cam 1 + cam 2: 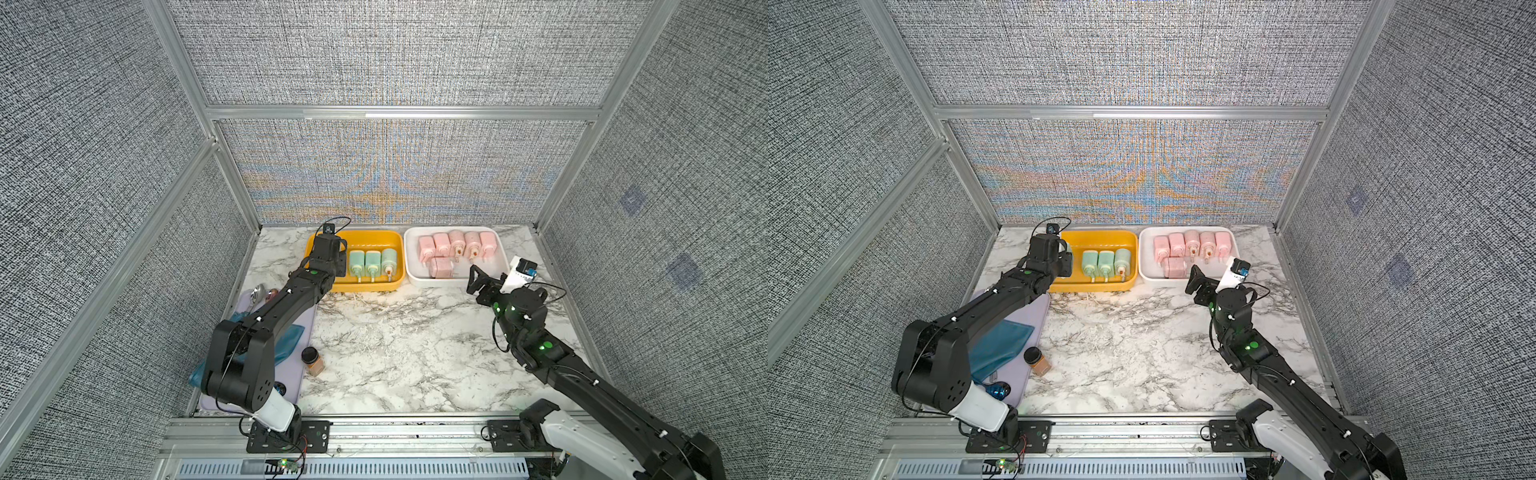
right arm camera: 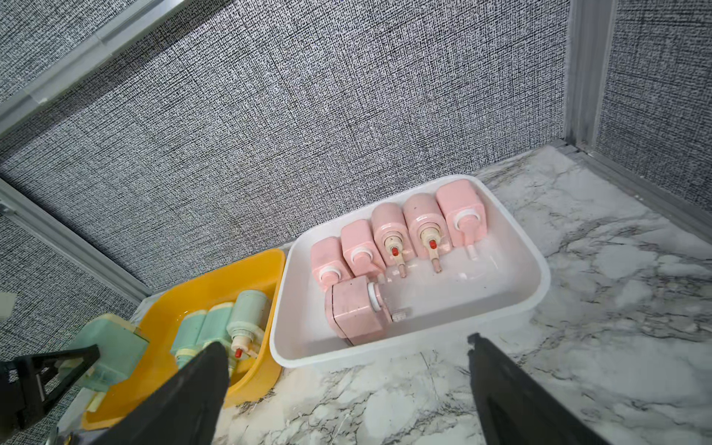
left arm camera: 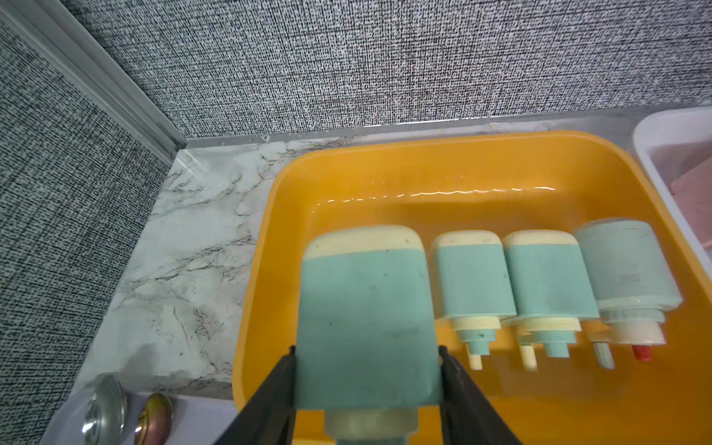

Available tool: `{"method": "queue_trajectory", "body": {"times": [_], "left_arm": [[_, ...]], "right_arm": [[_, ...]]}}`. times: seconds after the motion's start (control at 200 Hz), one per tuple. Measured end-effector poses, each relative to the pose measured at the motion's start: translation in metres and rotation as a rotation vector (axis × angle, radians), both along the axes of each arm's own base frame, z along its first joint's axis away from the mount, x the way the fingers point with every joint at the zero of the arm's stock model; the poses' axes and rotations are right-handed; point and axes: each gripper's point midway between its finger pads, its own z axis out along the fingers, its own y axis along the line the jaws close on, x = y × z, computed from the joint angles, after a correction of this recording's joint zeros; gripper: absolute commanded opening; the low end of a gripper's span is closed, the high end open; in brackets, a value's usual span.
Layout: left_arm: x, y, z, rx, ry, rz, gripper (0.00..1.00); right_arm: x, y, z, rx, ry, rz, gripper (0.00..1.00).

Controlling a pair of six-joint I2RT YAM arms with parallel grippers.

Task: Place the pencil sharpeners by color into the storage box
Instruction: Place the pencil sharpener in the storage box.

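Left tool (image 3: 366, 356) clamped on a mint sharpener (image 3: 366, 300) over the yellow box (image 1: 397, 282); right tool (image 2: 345, 343) hangs open by the white box (image 1: 411, 259).

From here the left arm (image 1: 286, 303) stretches forward off its near base, elbow up, wrist bent down over that box's left end, jaws pressed on the sharpener's two sides. Three mint sharpeners (image 1: 371, 264) lie side by side to its right. The right arm (image 1: 582, 374) slants in high over the bench (image 1: 415, 353), its spread jaws aimed at the white box's near rim, where six pink sharpeners (image 1: 457, 243) lie, five in a row and one crosswise in front.
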Motion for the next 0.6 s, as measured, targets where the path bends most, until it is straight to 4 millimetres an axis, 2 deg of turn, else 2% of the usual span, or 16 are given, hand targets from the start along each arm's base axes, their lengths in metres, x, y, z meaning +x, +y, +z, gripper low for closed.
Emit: {"method": "queue_trajectory", "body": {"times": [0.17, 0.3, 0.6], "left_arm": [[0.020, 0.007, -0.016, -0.040, 0.022, 0.009, 0.00], [0.032, 0.000, -0.033, -0.077, 0.050, -0.021, 0.00], [0.038, -0.010, -0.064, -0.134, 0.111, -0.033, 0.00]], "right_arm": [[-0.004, -0.003, 0.003, 0.017, -0.014, -0.005, 0.99], [-0.006, -0.004, 0.006, 0.022, -0.024, -0.005, 0.99], [-0.010, -0.006, 0.004, 0.020, -0.019, -0.006, 0.99]]}}
